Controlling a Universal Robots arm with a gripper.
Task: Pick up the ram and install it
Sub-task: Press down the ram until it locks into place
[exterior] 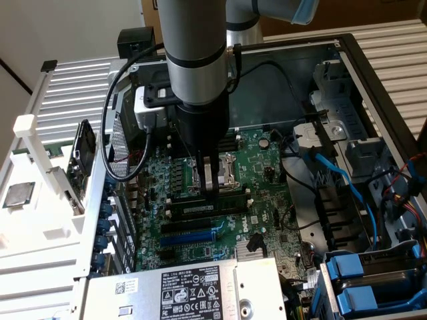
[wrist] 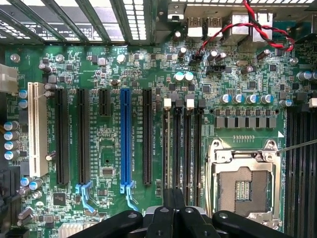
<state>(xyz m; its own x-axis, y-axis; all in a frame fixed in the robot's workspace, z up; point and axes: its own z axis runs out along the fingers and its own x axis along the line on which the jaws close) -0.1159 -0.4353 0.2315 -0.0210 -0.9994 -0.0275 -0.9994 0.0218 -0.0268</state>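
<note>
My gripper [exterior: 211, 181] hung fingers pinched together, empty, directly above the ram [exterior: 207, 208], which lay lengthwise in its motherboard [exterior: 267, 173] slot beside the socket.

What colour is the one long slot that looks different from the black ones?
The slot is bright blue, clearest in the wrist view.

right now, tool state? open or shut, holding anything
tool: shut, tips down at the memory slots; whether it grips anything cannot be told
</note>
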